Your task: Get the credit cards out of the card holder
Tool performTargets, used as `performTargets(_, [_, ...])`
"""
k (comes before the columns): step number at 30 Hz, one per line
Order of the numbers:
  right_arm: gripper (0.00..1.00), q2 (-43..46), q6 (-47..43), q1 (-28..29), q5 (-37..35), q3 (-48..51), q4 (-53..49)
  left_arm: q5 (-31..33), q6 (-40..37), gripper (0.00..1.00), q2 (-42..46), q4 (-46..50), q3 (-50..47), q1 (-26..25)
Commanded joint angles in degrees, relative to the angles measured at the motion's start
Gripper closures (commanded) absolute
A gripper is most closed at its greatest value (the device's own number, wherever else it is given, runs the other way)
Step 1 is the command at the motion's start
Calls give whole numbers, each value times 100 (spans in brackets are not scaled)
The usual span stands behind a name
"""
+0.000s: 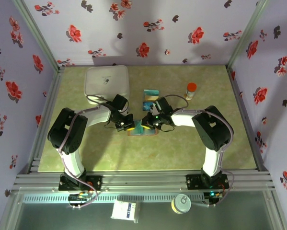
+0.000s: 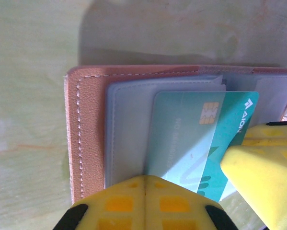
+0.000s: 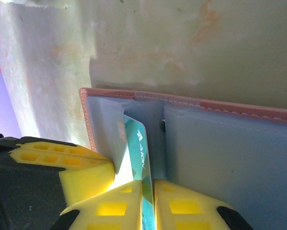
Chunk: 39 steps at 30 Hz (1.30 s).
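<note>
The card holder (image 1: 142,130) lies open on the table between both arms, tan leather rim (image 2: 86,134) outside, grey-blue sleeves (image 3: 229,158) inside. A teal credit card (image 2: 229,139) sticks partway out of a clear sleeve. My right gripper (image 3: 148,194) is closing on this card's (image 3: 136,148) near edge, and it sits at the wallet's right side (image 1: 150,123). My left gripper (image 2: 145,184) is shut, jaws touching, its tips resting on the wallet's near edge at the left (image 1: 126,125). Two more cards (image 1: 149,97) lie on the table just behind the wallet.
A white rounded box (image 1: 107,81) stands at the back left. A small bottle with an orange cap (image 1: 190,90) stands at the back right. Floral walls close in the table on three sides.
</note>
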<state>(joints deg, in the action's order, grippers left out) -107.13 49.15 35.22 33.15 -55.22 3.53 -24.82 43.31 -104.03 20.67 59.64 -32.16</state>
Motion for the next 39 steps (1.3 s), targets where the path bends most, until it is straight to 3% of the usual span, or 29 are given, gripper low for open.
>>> performTargets(1, [87, -1, 174, -24, 123, 95, 376, 150, -18, 100, -33, 234, 5, -27])
performTargets(21, [94, 729, -790, -147, -652, -64, -1240, 153, -17, 100, -1, 228, -13, -25])
performTargets(39, [100, 816, -2644, -139, -1153, -1453, -3466, 175, 16, 100, 437, 204, 74, -17])
